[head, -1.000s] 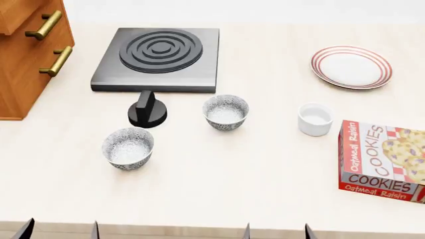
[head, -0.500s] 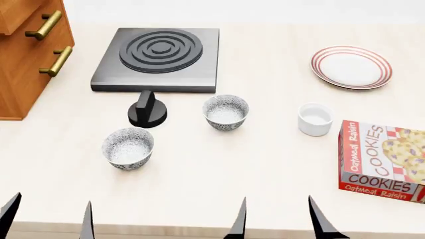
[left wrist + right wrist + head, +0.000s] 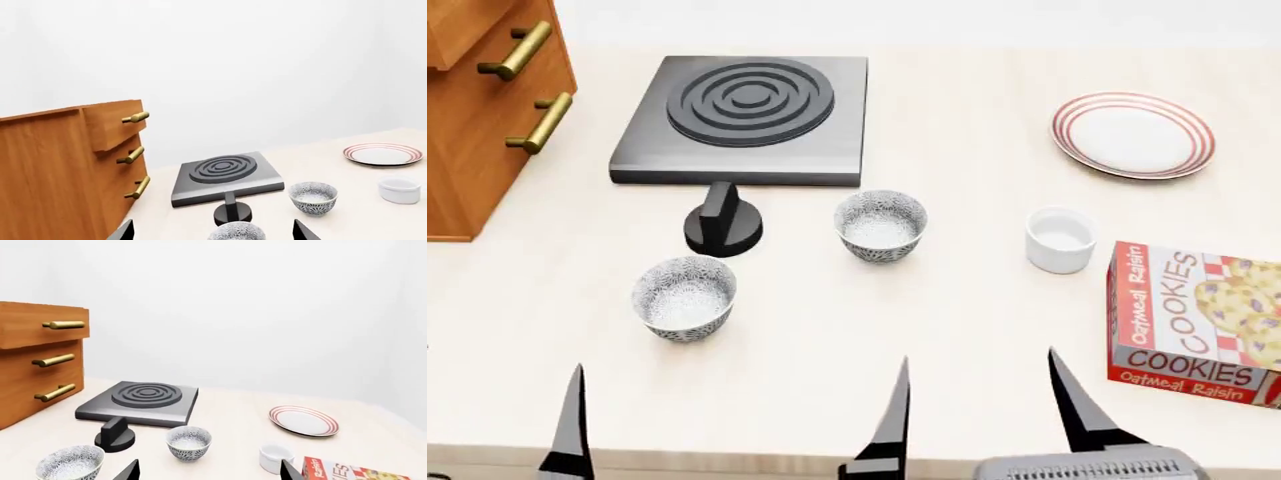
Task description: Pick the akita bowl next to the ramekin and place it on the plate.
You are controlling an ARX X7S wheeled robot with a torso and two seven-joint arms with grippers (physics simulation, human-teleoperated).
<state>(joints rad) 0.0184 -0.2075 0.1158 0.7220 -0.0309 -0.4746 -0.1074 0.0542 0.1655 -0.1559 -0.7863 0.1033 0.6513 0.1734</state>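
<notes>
Countertop [image 3: 961, 330] scene, head view. Akita bowl [image 3: 881, 226] sits upright near the middle, just in front of the hot plate [image 3: 747, 118], with the ramekin [image 3: 1060, 240] to its right, apart from it. Plate [image 3: 1133, 134] lies farther back on the right. A second patterned bowl [image 3: 685, 297] stands nearer the front left, beside a black knob [image 3: 723, 222]. Cookie box [image 3: 1194, 322] lies at right. Right gripper [image 3: 981, 405] shows spread, empty fingers at the lower edge; left gripper [image 3: 210, 231] likewise spread and empty.
</notes>
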